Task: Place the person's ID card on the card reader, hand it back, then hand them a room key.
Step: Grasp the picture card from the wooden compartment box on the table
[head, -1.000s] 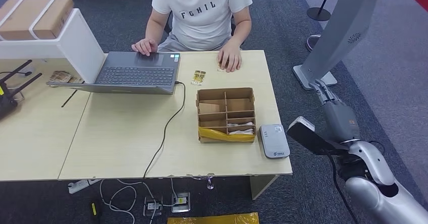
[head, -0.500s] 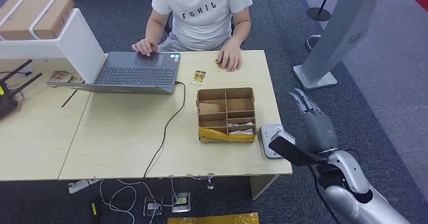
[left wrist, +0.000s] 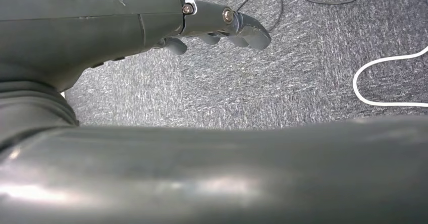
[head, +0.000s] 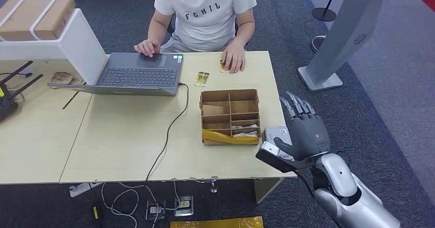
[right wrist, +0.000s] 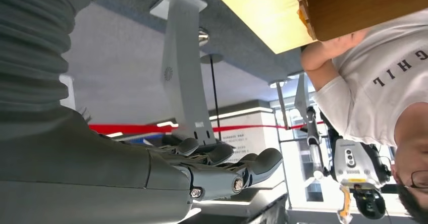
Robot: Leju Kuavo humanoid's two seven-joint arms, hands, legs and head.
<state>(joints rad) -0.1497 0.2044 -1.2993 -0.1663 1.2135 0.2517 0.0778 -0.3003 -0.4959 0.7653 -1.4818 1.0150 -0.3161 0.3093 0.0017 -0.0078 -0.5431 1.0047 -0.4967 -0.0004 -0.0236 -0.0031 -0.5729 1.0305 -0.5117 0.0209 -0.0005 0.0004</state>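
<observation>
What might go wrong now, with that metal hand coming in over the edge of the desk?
The right hand, open, sits over the grey card reader near the table's edge; a bump might shove the reader off. The cardboard box stands close beside it, so a wide reach may knock it. A small gold card seems to lie partly under the person's hand, so picking that one up would depend on them letting go.

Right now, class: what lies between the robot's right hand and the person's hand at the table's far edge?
In the head view, between the right hand and the person's hand lies bare tabletop, flanked by the cardboard divider box.
</observation>
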